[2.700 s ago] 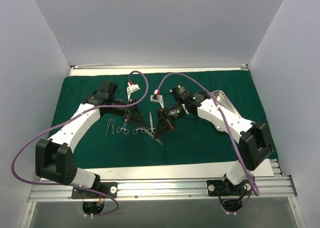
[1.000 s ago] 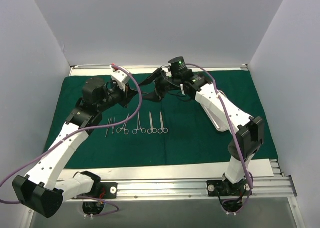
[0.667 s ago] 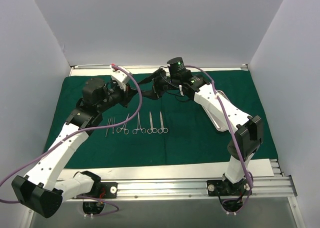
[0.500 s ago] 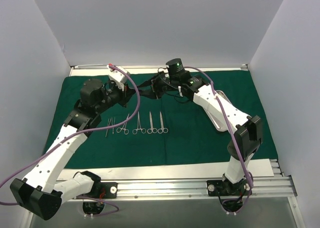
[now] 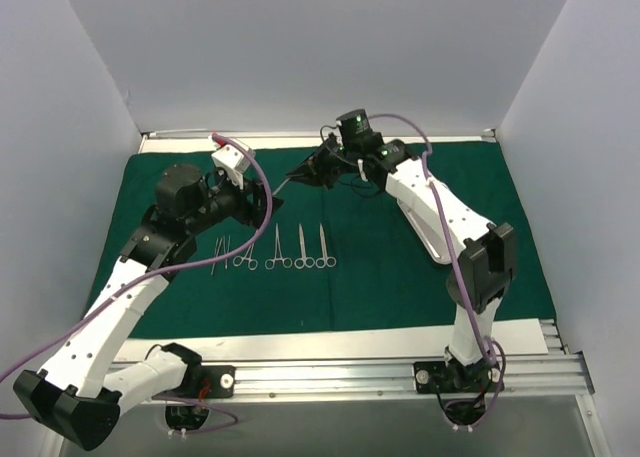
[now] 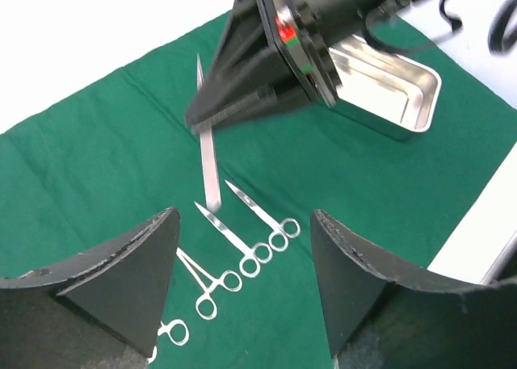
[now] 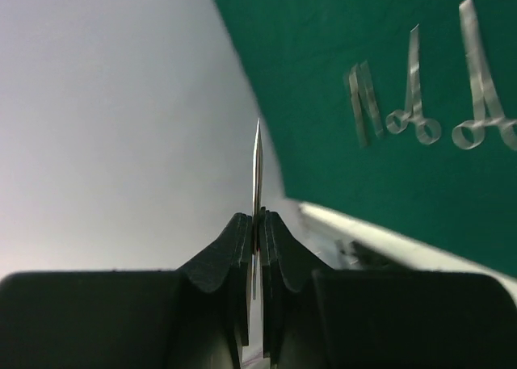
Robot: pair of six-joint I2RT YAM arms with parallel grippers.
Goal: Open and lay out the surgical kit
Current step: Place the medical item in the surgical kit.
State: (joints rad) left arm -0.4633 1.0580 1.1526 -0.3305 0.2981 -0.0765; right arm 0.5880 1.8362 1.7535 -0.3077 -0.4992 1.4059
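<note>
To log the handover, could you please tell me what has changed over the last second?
The left fingers opened and let go of the tweezers, and the left arm drew back slightly. The right fingers closed on the tweezers and now hold them above the drape. The row of instruments on the drape stayed put.

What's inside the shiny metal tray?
The part of the tray that shows is bare shiny metal, with nothing in it. The right gripper, pinching the tweezers, blocks one end, so that part can't be seen.
</note>
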